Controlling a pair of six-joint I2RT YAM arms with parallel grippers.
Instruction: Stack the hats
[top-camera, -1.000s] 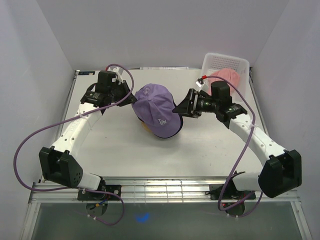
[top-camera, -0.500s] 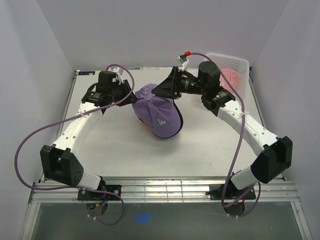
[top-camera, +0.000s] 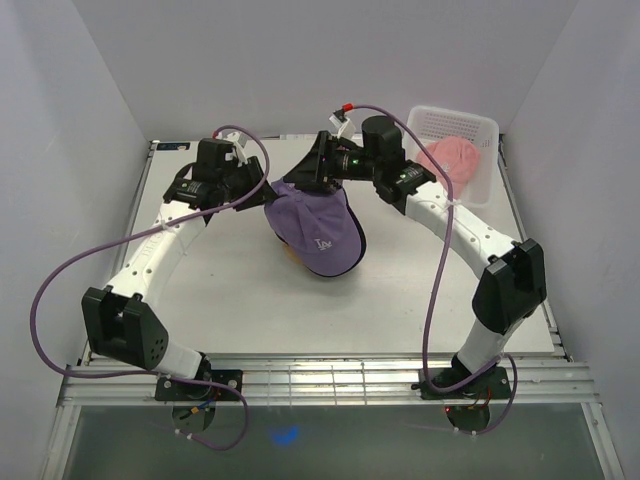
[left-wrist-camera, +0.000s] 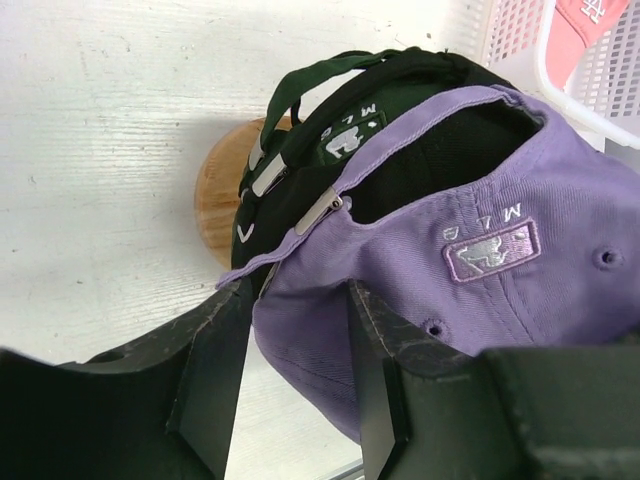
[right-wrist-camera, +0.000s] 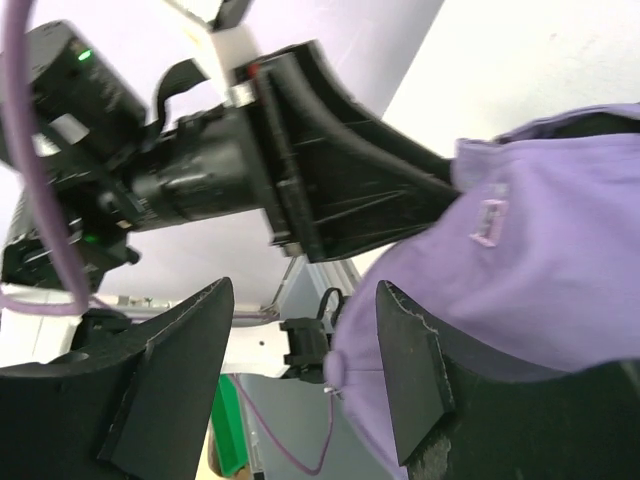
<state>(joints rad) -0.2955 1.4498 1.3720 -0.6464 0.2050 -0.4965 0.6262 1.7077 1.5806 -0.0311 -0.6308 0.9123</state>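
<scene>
Now: lavender cap sits atop darker caps. Left gripper jaws apart, straddling its back rim; right gripper jaws apart, just beside it.

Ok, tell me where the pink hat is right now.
In the top view, the pink hat lies inside the white mesh basket at the far right corner of the table, well right of the lavender hat in the middle.

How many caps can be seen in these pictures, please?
4. The lavender cap tops the stack on the wooden stand, with the black cap and dark green cap under it; the pink cap lies in the white basket. More may be hidden beneath.
</scene>
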